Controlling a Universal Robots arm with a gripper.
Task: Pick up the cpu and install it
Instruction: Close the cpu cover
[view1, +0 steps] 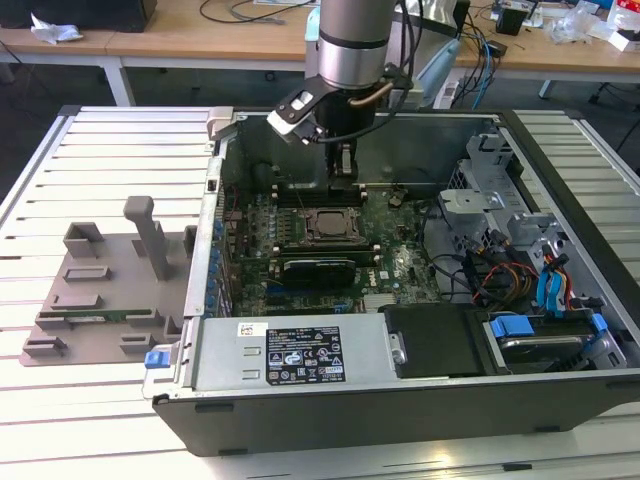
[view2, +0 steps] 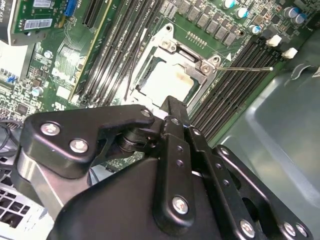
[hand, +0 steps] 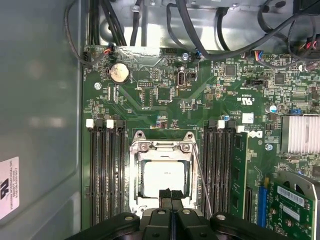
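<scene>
The flat silver-grey square cpu (hand: 164, 177) is seen lying in the steel-framed motherboard socket (hand: 162, 146), with the jaws closed together, empty, just above it. Pins could be bent were a misseated chip pressed.

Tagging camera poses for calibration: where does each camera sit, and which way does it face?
Exterior view: off the arm, raised, looking down into the open computer case; arm and gripper show.
First wrist view: on the wrist, looking past the shut gripper at the motherboard; gripper links show.
Second wrist view: on the wrist, slanted across the motherboard; gripper body shows close up.
Shared: both wrist views show the chip in its socket.
</scene>
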